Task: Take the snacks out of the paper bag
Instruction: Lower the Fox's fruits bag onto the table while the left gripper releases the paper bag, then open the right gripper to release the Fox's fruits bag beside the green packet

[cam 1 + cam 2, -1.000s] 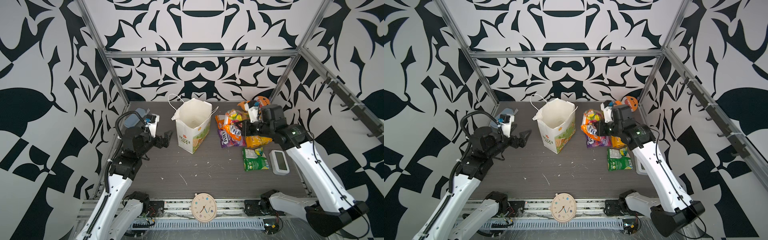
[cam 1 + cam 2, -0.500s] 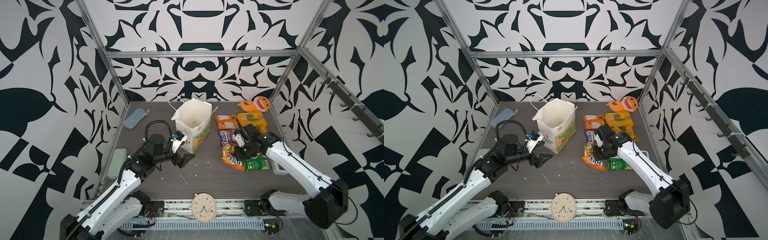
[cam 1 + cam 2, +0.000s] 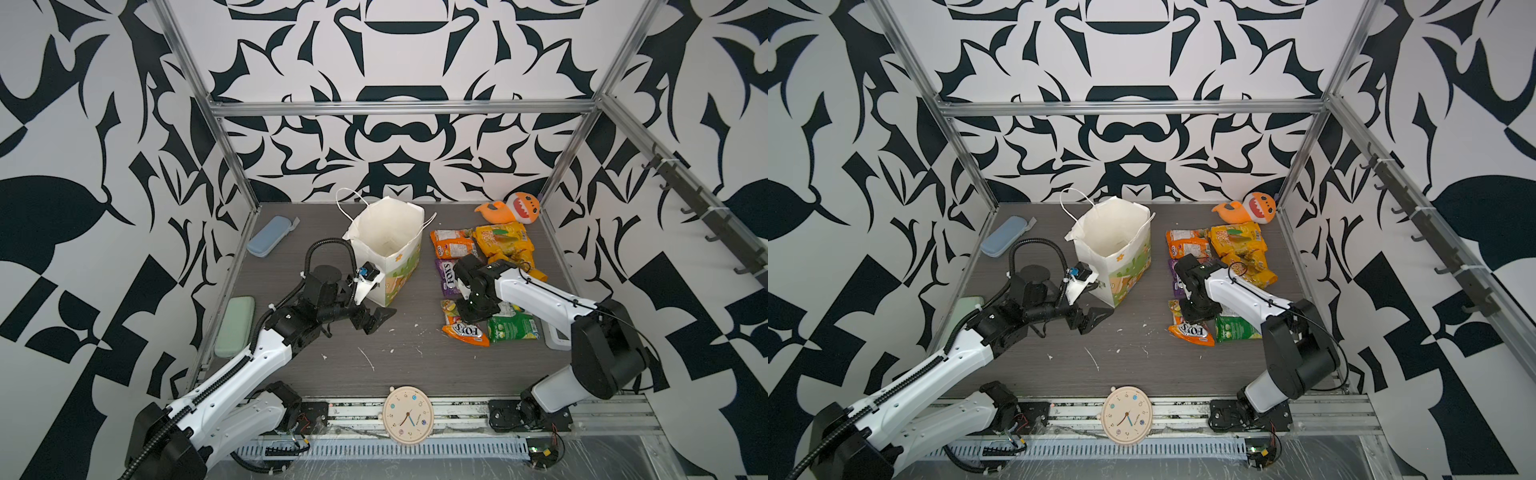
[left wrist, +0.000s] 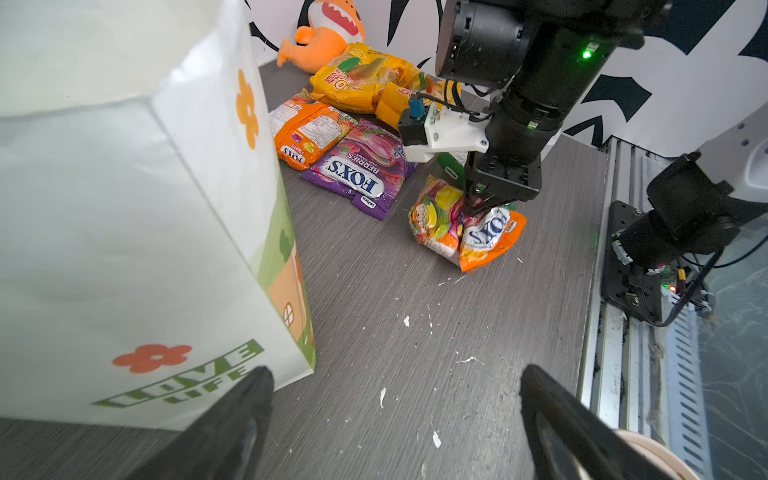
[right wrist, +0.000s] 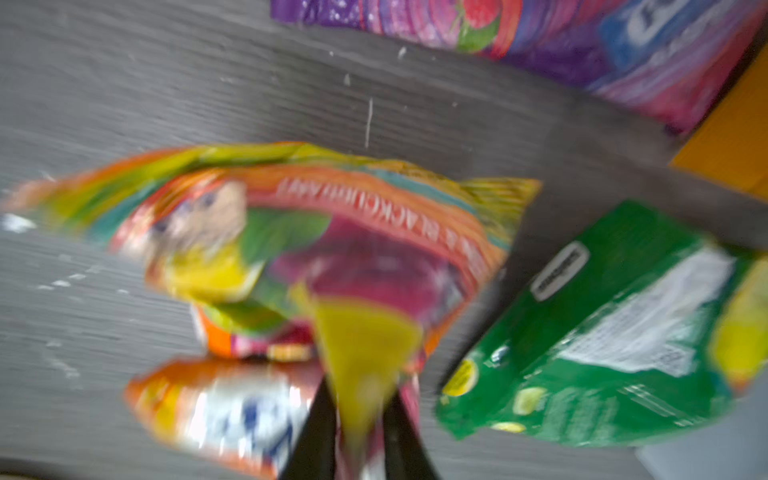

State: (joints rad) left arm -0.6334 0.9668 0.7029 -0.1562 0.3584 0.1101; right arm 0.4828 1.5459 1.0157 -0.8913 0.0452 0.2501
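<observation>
probably light, crinkly, slippery: right gripper [image 4: 484,205], fingers narrow, pinches a fold of the orange-red fox's packet [image 4: 492,239] right of the paper bag [image 3: 390,232]; left gripper [image 4: 395,378] wide, empty.

Right wrist shot is all motion blur. A yellow corner of the orange-red FOX'S packet [image 5: 291,249] sits between the right gripper [image 5: 359,403] jaws, can't tell if it's actually pinched. The green packet [image 5: 602,332] beside the jaws runs off the edge, small print unreadable.
</observation>
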